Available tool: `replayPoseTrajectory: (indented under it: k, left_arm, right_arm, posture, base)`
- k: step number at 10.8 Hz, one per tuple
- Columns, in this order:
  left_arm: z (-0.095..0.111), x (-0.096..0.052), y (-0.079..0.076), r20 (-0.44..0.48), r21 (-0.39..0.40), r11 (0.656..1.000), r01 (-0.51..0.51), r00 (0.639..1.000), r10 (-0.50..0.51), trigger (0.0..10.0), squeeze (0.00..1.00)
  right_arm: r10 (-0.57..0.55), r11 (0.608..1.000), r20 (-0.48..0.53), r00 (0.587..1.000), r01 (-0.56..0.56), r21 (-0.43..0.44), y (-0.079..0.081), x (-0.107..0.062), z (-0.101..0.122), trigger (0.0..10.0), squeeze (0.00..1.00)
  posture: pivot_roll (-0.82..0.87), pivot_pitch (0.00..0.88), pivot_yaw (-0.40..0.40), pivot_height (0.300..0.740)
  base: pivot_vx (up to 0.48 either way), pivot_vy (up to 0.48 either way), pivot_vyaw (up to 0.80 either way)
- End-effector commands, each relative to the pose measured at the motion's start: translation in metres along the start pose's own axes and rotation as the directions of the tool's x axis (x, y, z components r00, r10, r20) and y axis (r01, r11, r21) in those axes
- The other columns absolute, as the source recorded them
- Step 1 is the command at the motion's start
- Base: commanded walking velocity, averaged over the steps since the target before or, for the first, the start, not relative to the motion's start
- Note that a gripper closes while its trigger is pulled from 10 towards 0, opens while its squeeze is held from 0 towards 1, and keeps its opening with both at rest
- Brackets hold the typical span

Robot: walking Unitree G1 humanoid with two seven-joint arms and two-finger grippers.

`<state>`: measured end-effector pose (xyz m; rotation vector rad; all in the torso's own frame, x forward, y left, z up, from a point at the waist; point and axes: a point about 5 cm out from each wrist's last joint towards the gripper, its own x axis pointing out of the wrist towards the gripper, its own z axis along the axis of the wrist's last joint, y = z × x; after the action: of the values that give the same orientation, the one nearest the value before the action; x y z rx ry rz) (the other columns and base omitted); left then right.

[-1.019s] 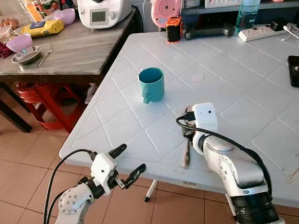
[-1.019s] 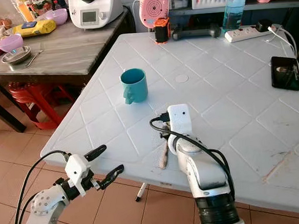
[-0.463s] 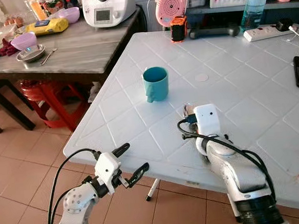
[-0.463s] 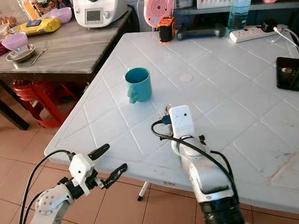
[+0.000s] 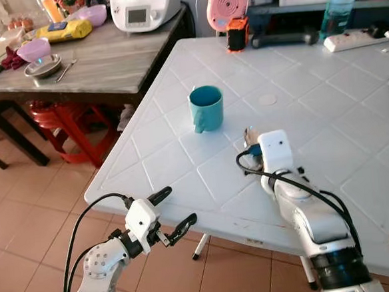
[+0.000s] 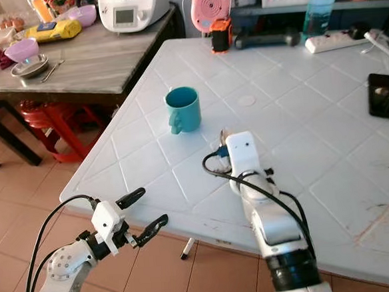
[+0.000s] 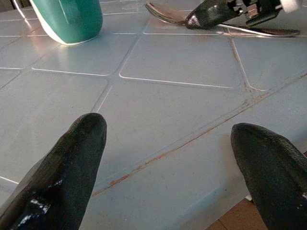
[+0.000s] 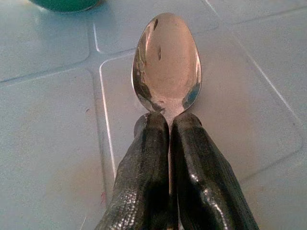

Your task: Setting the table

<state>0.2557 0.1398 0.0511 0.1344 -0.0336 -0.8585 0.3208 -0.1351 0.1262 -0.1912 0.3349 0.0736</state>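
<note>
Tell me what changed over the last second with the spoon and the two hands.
The right hand, shut on the spoon, has carried it forward across the white table towards the green mug; a second ago the spoon lay nearer the table's front edge. The left hand stays open, hovering off that edge. The mug has not moved.

My arms are silver with black cables looped along them, white wrist housings, and long black textured fingers [image 8: 192, 177].

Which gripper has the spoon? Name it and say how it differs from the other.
The right gripper, over the white table near the teal mug: its fingers are shut on the spoon. The left gripper is open, off the table's edge.
</note>
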Motion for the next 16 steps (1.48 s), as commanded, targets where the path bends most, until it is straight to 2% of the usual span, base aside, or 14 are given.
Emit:
replayPoseTrajectory:
  k: [1, 2, 3, 4, 7, 9, 10, 12, 13, 14, 16]
  left_arm:
    - [-0.015, -0.001, -0.007, -0.099, -0.032, 0.999, 0.011, 0.995, -0.014, 10.0, 0.00]
    - [-0.013, 0.002, -0.009, -0.091, -0.030, 0.999, 0.010, 0.996, -0.013, 10.0, 0.00]
    - [-0.009, 0.004, -0.010, -0.080, -0.026, 1.000, 0.009, 0.997, -0.011, 10.0, 0.00]
    - [-0.003, 0.007, -0.011, -0.060, -0.019, 1.000, 0.002, 0.998, -0.003, 10.0, 0.00]
    - [0.010, 0.008, -0.004, -0.019, 0.004, 0.999, -0.050, 0.999, 0.050, 10.0, 0.00]
    - [0.021, 0.010, 0.003, 0.000, 0.013, 0.997, -0.074, 0.997, 0.074, 10.0, 0.00]
    - [0.027, 0.010, 0.005, 0.013, 0.018, 0.996, -0.083, 0.997, 0.082, 10.0, 0.00]
    - [0.057, 0.019, 0.008, 0.094, 0.022, 0.992, -0.121, 0.989, 0.118, 10.0, 0.00]
    - [0.063, 0.021, 0.008, 0.108, 0.020, 0.990, -0.136, 0.985, 0.134, 10.0, 0.00]
    - [0.066, 0.022, 0.009, 0.115, 0.020, 0.986, -0.167, 0.980, 0.164, 10.0, 0.00]
    - [0.074, 0.025, 0.020, 0.120, -0.011, 0.950, -0.311, 0.943, 0.310, 10.0, 0.00]
  right_arm:
    - [-0.005, 1.000, -0.094, 0.996, 0.006, 0.007, 0.001, 0.002, -0.022, 0.0, 0.00]
    - [-0.001, 1.000, -0.047, 0.999, 0.002, 0.017, 0.003, 0.001, -0.016, 0.0, 0.00]
    - [0.000, 1.000, -0.003, 1.000, 0.000, 0.021, 0.004, -0.001, -0.013, 7.8, 0.00]
    - [0.000, 0.999, 0.045, 0.999, -0.002, 0.041, 0.006, -0.003, -0.011, 10.0, 0.00]
    - [-0.054, 0.993, 0.204, 0.977, 0.031, 0.114, 0.005, -0.015, 0.009, 10.0, 0.00]
    - [-0.121, 0.984, 0.308, 0.944, 0.074, 0.159, -0.001, -0.025, 0.024, 10.0, 0.00]
    - [-0.123, 0.983, 0.328, 0.937, 0.071, 0.167, -0.002, -0.027, 0.028, 10.0, 0.00]
    - [-0.136, 0.980, 0.412, 0.901, 0.060, 0.191, -0.004, -0.038, 0.040, 10.0, 0.00]
    - [-0.148, 0.983, 0.450, 0.880, 0.080, 0.166, -0.007, -0.042, 0.044, 10.0, 0.00]
    - [-0.154, 0.983, 0.463, 0.873, 0.090, 0.157, -0.008, -0.044, 0.045, 10.0, 0.00]
    - [-0.153, 0.984, 0.462, 0.874, 0.093, 0.151, -0.009, -0.047, 0.042, 10.0, 0.00]
  posture:
    - [-0.10, 0.135, 0.159, 0.740]
    - [-0.10, 0.135, 0.156, 0.740]
    - [-0.10, 0.132, 0.153, 0.740]
    - [-0.10, 0.131, 0.151, 0.740]
    - [-0.10, 0.126, 0.150, 0.740]
    - [-0.10, 0.122, 0.149, 0.740]
    - [-0.11, 0.121, 0.149, 0.740]
    - [-0.11, 0.118, 0.143, 0.740]
    - [-0.11, 0.117, 0.142, 0.740]
    - [-0.11, 0.117, 0.141, 0.740]
    - [-0.11, 0.114, 0.137, 0.740]
  base:
    - [0.000, 0.000, 0.00]
    - [0.000, 0.000, 0.00]
    - [0.000, 0.000, 0.00]
    - [0.000, 0.000, 0.00]
    - [0.000, 0.000, 0.00]
    - [0.000, 0.000, 0.00]
    - [0.000, 0.000, 0.00]
    - [0.000, 0.000, 0.00]
    - [0.000, 0.000, 0.00]
    - [0.000, 0.000, 0.00]
    - [0.000, 0.000, 0.00]
